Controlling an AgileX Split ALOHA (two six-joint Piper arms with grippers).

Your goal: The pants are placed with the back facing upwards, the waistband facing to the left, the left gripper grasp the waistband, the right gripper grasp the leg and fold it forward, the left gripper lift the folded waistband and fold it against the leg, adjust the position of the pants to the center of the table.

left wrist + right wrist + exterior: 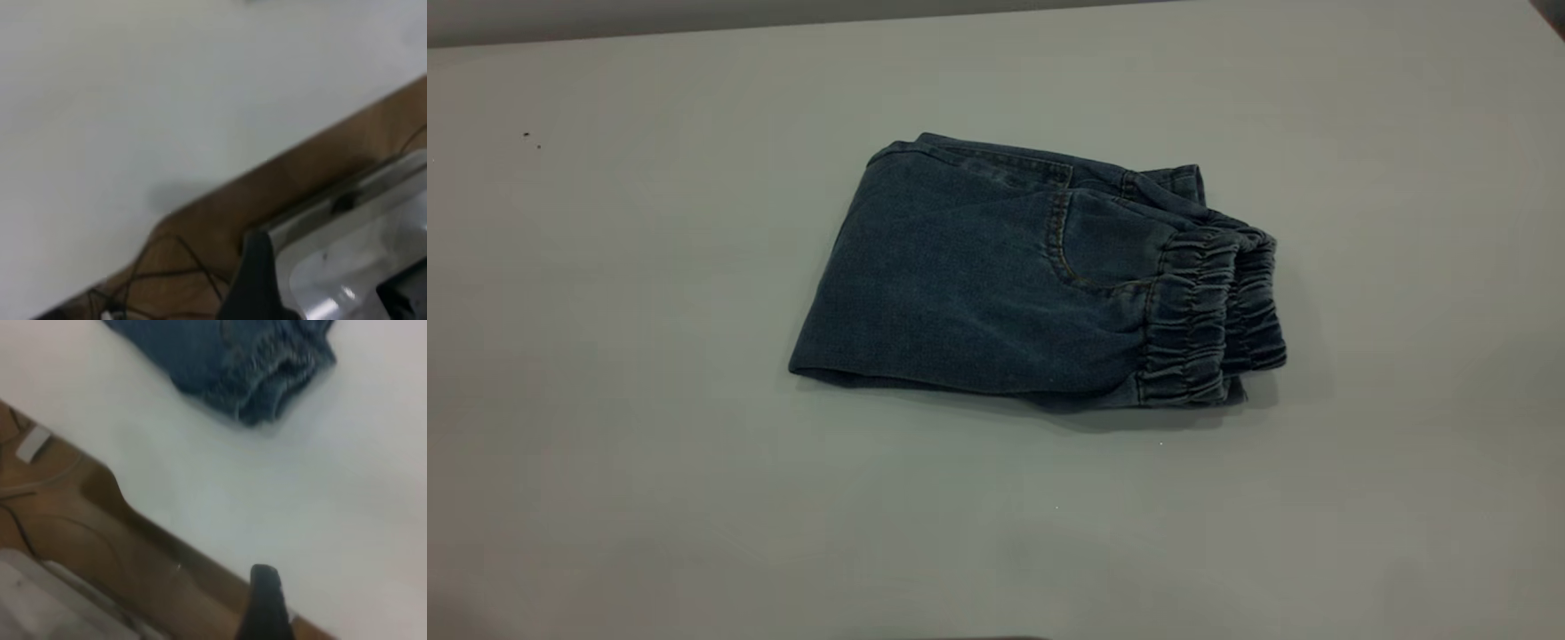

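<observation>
The pants (1032, 276) lie folded into a compact blue denim bundle near the middle of the table (605, 444). Their ruched waistband (1209, 311) is stacked in layers at the bundle's right end, and the fold edge is on the left. Folded layers of the leg (1165, 182) peek out along the far edge. Neither arm appears in the exterior view. My left gripper (330, 287) hangs open beyond the table edge, over a silver base plate (360, 233). My right gripper (265, 607) is back at the table's edge, well away from the pants (220, 360) and waistband (280, 373).
Brown wooden floor (220, 233) with dark cables (167, 273) runs along the table edge in both wrist views. Tiny dark specks (532, 140) mark the table at far left. White table surface surrounds the pants on all sides.
</observation>
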